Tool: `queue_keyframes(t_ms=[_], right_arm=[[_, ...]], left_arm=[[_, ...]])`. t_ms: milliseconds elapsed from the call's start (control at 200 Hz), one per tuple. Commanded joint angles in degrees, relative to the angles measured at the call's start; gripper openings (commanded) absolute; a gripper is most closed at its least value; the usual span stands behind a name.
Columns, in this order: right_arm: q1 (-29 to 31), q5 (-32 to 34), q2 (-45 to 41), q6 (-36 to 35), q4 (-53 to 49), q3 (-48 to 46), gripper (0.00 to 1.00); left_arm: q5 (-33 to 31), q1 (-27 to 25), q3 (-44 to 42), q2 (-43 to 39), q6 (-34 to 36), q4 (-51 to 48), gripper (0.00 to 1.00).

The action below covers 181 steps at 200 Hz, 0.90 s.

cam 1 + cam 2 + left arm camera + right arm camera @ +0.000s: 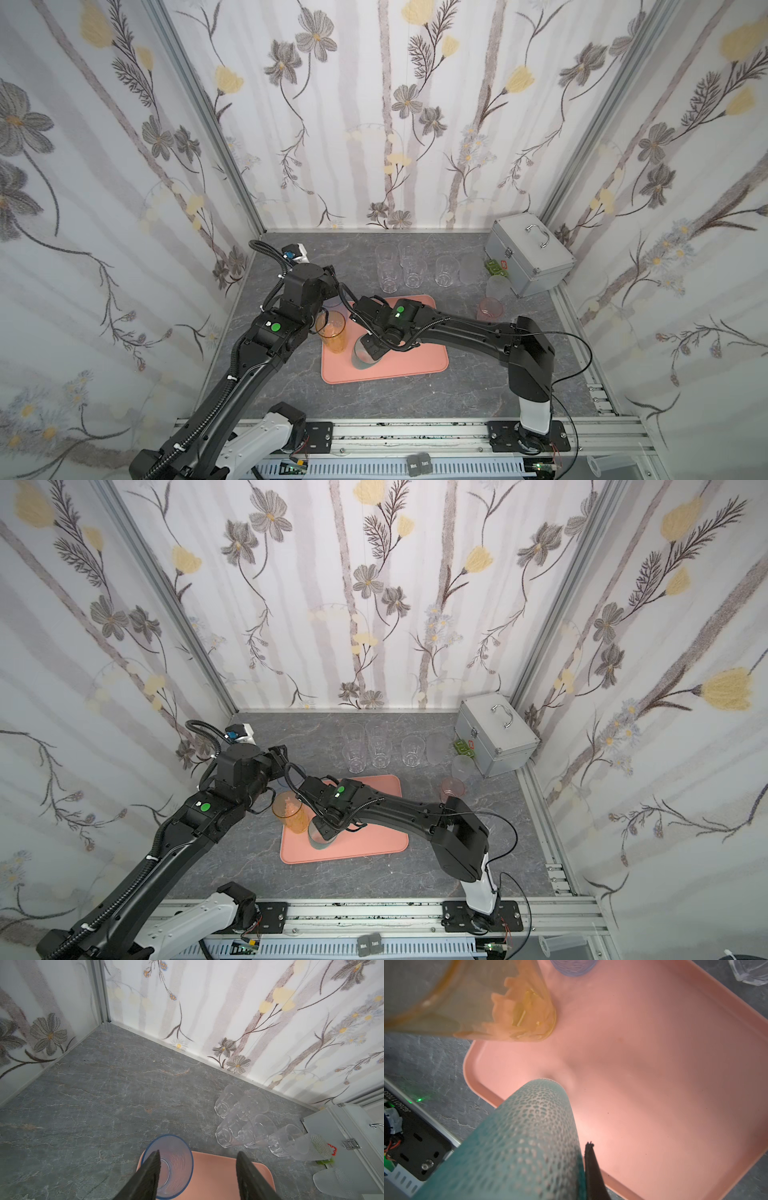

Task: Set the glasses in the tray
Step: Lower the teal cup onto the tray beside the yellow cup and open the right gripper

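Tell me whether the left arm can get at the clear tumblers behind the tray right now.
Probably yes. The left gripper stands open over the far corner of the tray, and only bare table lies between it and the clear tumblers.

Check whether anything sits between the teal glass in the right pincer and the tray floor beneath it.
Nothing visible does: bare salmon-pink tray floor lies under the dimpled teal see-through tumbler. The amber-yellow tumbler stands apart, at the tray's left edge.
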Motion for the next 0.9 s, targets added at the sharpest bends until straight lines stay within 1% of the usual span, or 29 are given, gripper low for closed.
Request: queue_keyframes(t_ms=[0, 185, 360, 405, 490, 609, 734, 899], right_arm=[[0.71, -1.45, 2.96, 0.46, -0.75, 2.91, 0.07], [0.94, -3.94, 7.07, 0.97, -0.90, 6.54, 0.11], [0.98, -7.62, 7.98, 1.96, -0.37, 7.88, 0.23], [0.91, -8.86, 7.89, 2.18, -0.09, 7.65, 0.25], [0.69, -11.52, 7.69, 2.85, 1.01, 7.42, 0.25], [0.21, -14.77, 8.18, 4.52, 3.72, 7.91, 0.22], [0.15, -15.56, 9.96, 5.93, 4.47, 10.08, 0.20], [0.30, -15.85, 10.76, 7.55, 6.77, 10.23, 0.18]], left_arm=[[-0.05, 0.47, -0.50, -0.16, 0.45, 0.02, 0.61], [0.31, 0.73, -0.50, 0.18, 0.53, 0.03, 0.61], [0.65, 1.04, -0.63, 0.46, 0.05, 0.20, 0.61], [0.90, 1.04, -0.68, 0.61, -0.11, 0.21, 0.61], [1.15, 1.04, -0.72, 0.72, -0.20, 0.22, 0.61], [1.64, 1.04, -0.52, 0.55, -0.45, 0.20, 0.61], [1.88, 1.04, -0.41, 0.07, -0.71, 0.28, 0.62], [2.25, 1.04, -0.13, 0.10, -1.04, 0.37, 0.62]])
